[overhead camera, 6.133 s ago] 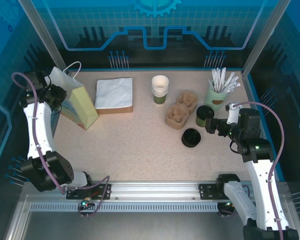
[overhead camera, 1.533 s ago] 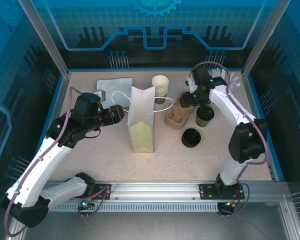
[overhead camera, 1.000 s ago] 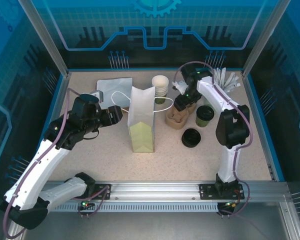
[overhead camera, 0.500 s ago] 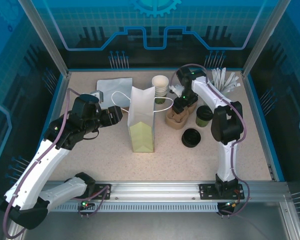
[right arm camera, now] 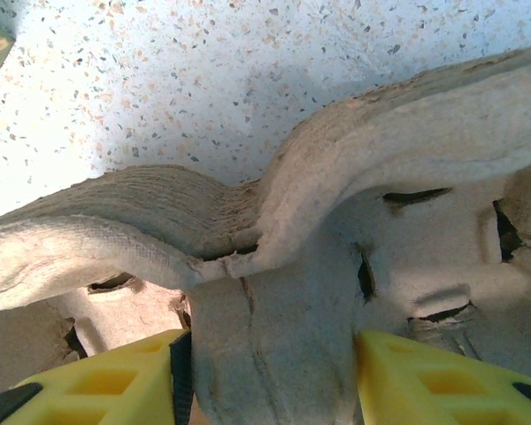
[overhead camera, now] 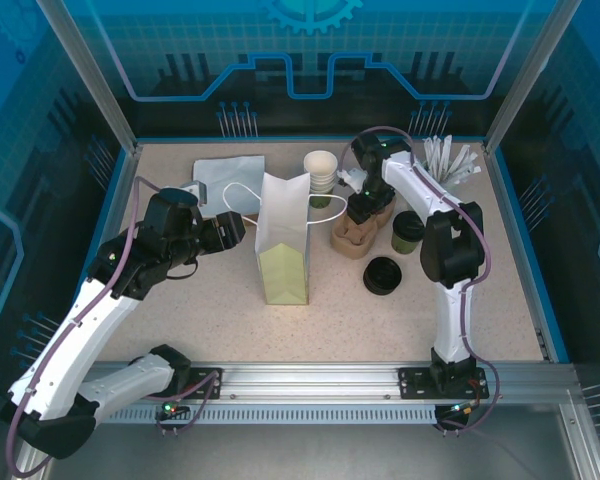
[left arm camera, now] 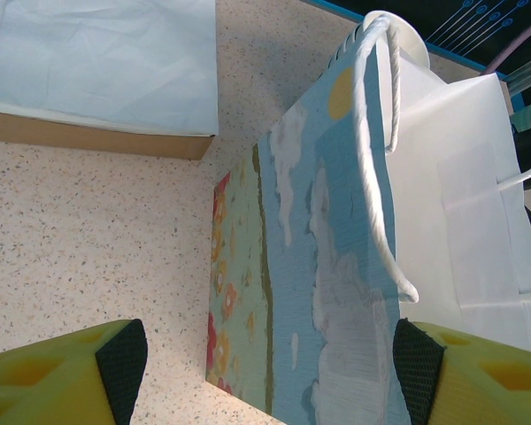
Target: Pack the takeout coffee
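L fingers apart, in the air left of paper bag, no grip. R fingers flank pulp tray mid ridge; clamped or not, can't tell. Risk: thin ridge tears or slips, tray swings into takeout coffee just beside it, tipping it.
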